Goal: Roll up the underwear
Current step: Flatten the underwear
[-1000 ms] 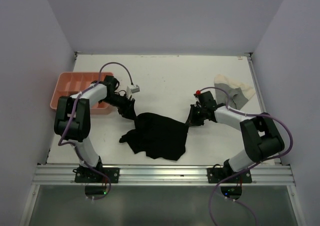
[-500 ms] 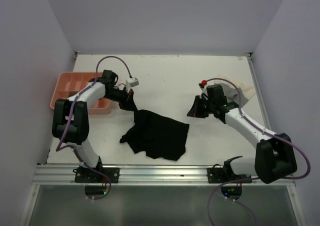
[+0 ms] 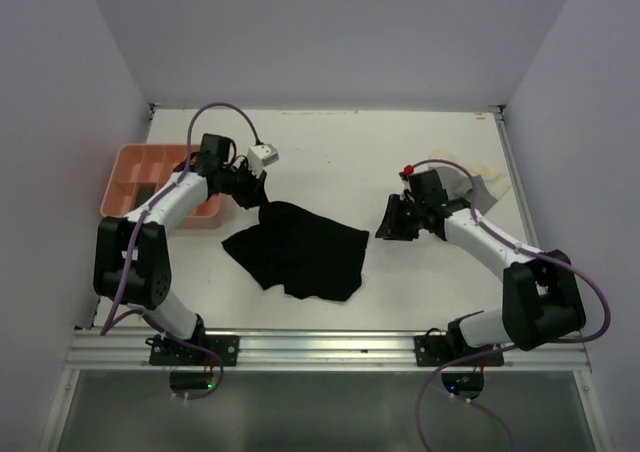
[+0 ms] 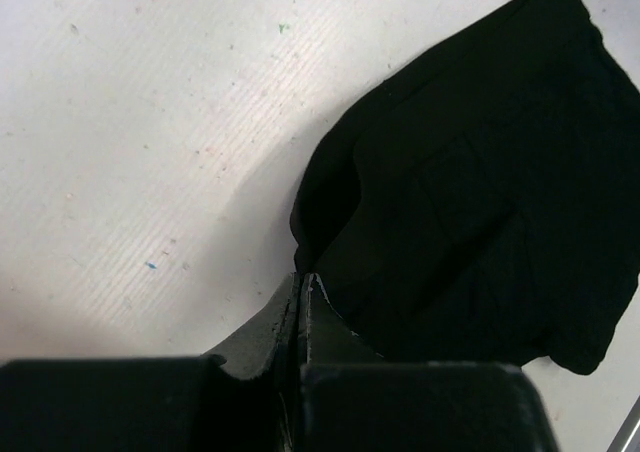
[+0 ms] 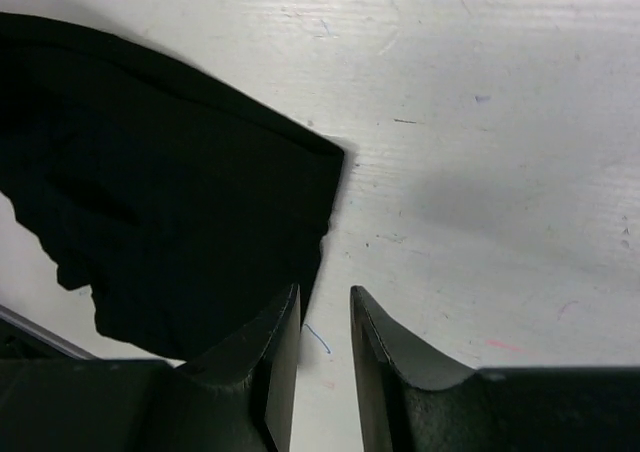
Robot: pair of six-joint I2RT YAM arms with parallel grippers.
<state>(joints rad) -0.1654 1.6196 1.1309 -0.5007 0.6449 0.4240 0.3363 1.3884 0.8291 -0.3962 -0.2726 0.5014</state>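
Observation:
A black underwear point(image 3: 297, 254) lies spread and slightly creased at the table's middle. My left gripper point(image 3: 262, 202) is at its far left corner, and in the left wrist view the jaws point(image 4: 302, 278) are pressed together on that corner of the black cloth point(image 4: 470, 212). My right gripper point(image 3: 387, 222) stands just right of the cloth's far right corner. Its jaws are slightly open point(image 5: 325, 300) over bare table, with the black cloth point(image 5: 170, 192) below and to the left of the left finger. A cream underwear point(image 3: 478, 180) lies crumpled at the back right, behind the right arm.
A pink compartment tray point(image 3: 122, 162) stands at the left edge, with a dark item point(image 3: 147, 194) in one compartment. White walls close the table at left, back and right. A metal rail point(image 3: 330, 347) runs along the near edge by the arm bases.
The left gripper shut on the cloth's left corner and drew it back and left, so the cloth shifted left and lies flatter. The right gripper opened and left the right corner.

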